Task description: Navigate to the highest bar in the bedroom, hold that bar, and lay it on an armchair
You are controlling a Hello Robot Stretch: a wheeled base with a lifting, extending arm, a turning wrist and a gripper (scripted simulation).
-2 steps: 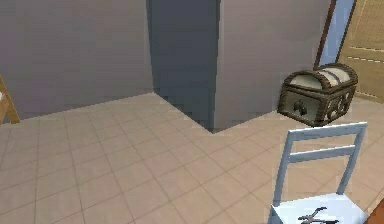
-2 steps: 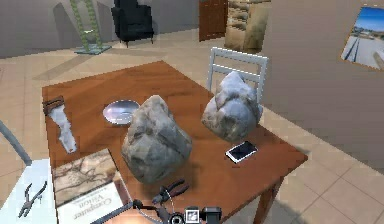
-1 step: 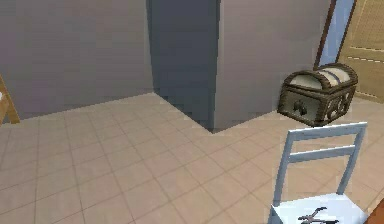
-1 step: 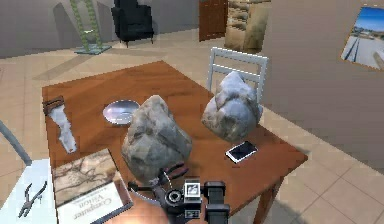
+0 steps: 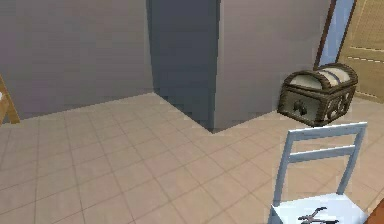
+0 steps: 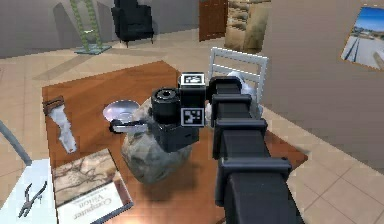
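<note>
Over the table, gripper hangs at a grey lump, can't tell if it's holding anything; armchair sits beyond table.

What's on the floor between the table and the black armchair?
Bare tiled floor, in the arm side view, from the table to the black armchair.

Chest behind chair at fwd view's right, armchair beyond table.
</note>
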